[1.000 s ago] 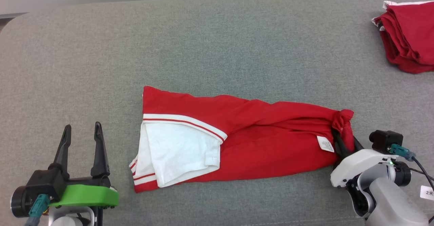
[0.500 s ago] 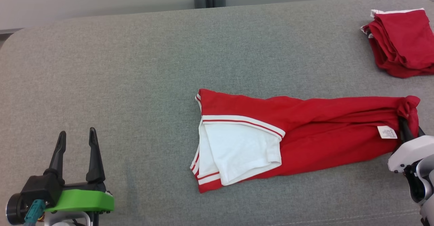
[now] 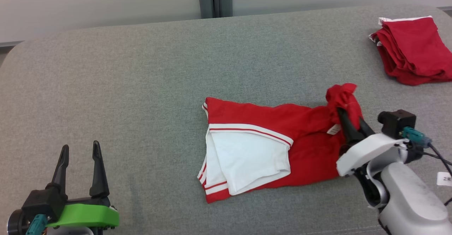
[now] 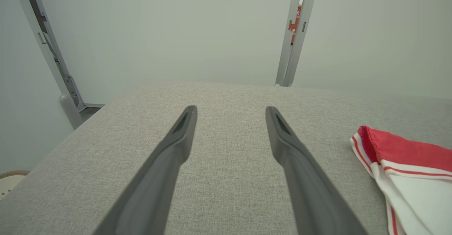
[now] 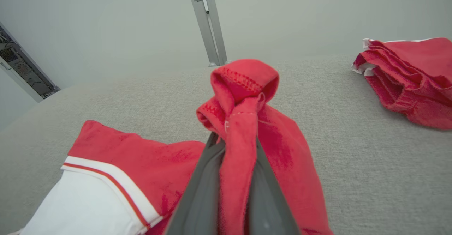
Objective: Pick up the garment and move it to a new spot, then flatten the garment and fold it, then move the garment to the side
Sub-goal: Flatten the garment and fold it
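The red garment (image 3: pixel 275 146), soft and floppy, lies in the middle of the counter (image 3: pixel 141 86). The right hand (image 3: pixel 349 116) pinches its bunched right end, a good place to hold. The left hand (image 3: pixel 79 148) is wide open.

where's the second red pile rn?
Red pile: head view, far right corner of the grey surface, beyond the right gripper, apart from the garment it holds.

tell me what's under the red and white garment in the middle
The grey fabric surface shows around the red and white cloth garment lying on it. Its raised end is pinched in the right end effector. Anything beneath the flat part is covered.
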Tool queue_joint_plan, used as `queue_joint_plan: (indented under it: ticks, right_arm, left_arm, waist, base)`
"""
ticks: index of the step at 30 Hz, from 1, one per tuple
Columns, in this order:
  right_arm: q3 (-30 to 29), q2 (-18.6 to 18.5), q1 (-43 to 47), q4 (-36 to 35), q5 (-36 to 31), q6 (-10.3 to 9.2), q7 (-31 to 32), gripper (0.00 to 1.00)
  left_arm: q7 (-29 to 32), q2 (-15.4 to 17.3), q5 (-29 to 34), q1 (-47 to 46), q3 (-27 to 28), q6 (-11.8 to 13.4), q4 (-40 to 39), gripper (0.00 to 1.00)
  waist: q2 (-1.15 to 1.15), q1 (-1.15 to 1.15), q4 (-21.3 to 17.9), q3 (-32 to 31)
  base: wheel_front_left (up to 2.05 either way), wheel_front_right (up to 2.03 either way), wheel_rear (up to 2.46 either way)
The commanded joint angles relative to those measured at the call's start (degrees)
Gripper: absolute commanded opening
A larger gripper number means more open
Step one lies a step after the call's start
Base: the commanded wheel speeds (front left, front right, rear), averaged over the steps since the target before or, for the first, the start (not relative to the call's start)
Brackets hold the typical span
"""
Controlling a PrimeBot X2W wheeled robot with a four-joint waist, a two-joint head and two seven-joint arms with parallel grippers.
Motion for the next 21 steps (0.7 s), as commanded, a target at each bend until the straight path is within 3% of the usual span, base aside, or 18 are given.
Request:
queue_joint_plan:
  ticks: [1,9,21]
  right_arm:
    - [1.16,1.17,0.87,-1.91,-0.54,-0.01,0.60,0.00]
    - [6.87,7.79,0.80,-6.75,-1.78,-0.01,4.33,0.00]
    - [13.14,13.70,-5.53,0.57,-1.24,-0.01,4.33,0.00]
  left_arm:
    - [-0.14,0.01,-0.25,0.89,-0.01,-0.20,-0.04,1.00]
    - [-0.14,0.02,-0.43,-0.50,-0.76,-0.20,0.55,1.00]
    - [-0.14,0.03,-1.42,-2.74,-2.92,-0.20,1.55,1.00]
  waist:
    - [0.00,0.00,0.30,0.06]
    - [0.00,0.00,2.19,0.79]
    - [0.00,0.00,5.12,2.99]
  base:
    - [0.00,0.00,0.00]
    - [0.00,0.00,0.00]
    - [0.00,0.00,0.00]
